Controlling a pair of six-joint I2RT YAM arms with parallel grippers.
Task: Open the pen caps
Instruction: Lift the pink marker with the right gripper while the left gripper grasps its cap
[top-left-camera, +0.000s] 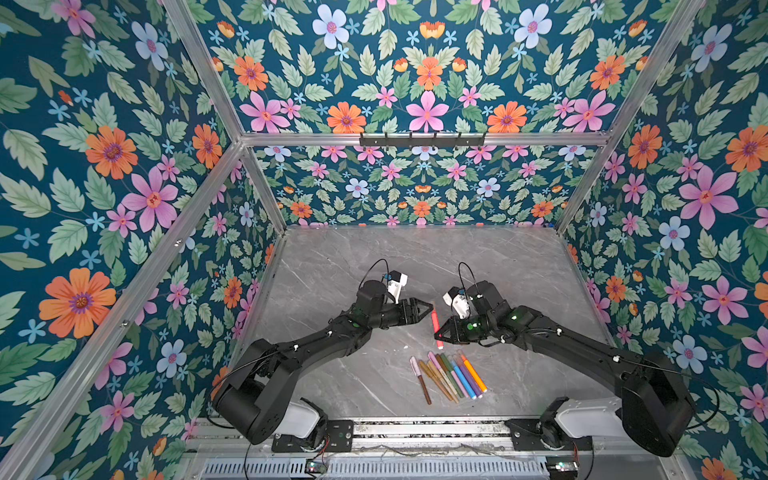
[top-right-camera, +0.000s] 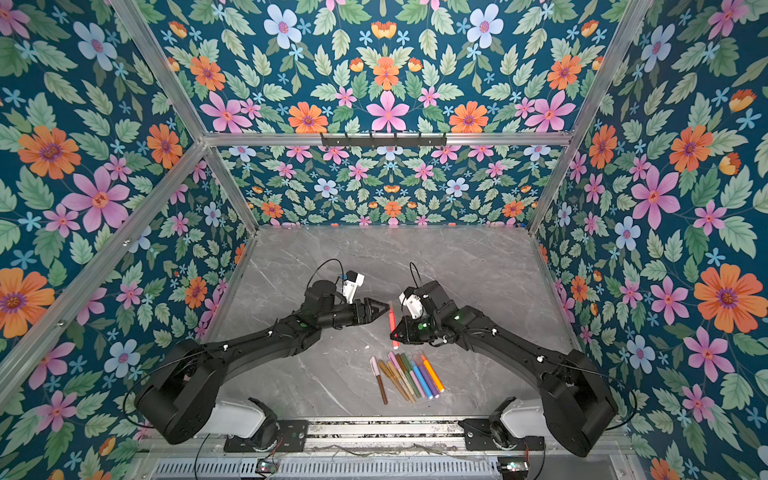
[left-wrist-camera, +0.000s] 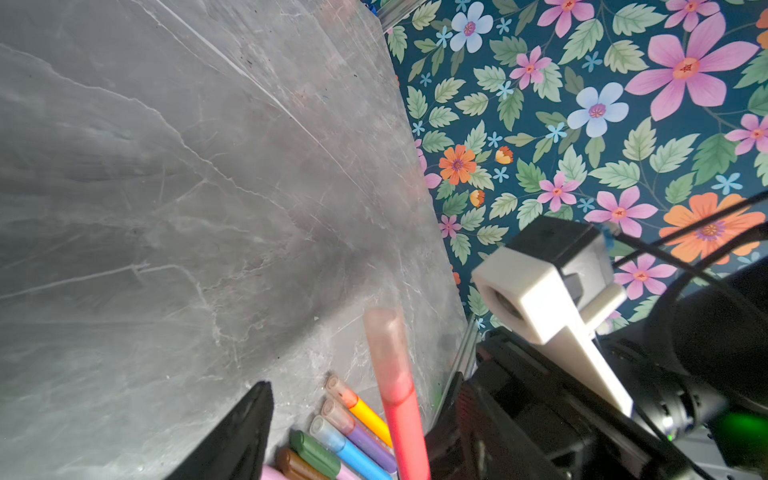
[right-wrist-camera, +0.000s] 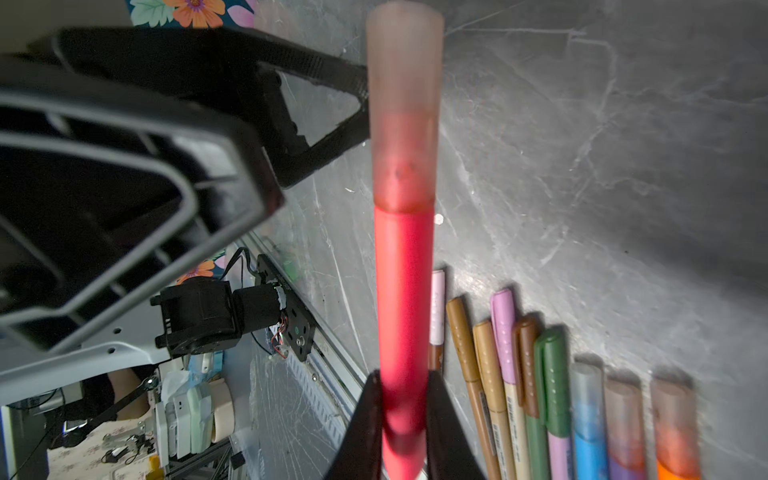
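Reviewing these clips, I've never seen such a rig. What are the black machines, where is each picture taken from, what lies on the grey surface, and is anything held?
These are two black robot arms, each ending in a two-fingered gripper. Two pictures come from a twin camera overhead and show nearly the same scene; the other two come from a camera on each arm's wrist. On the grey marble table lies a row of capped felt-tip pens. The right gripper is shut on the barrel of a red pen, held apart from the row. Its translucent cap is on. The left gripper has its jaws open on either side of that cap, not clearly gripping it.
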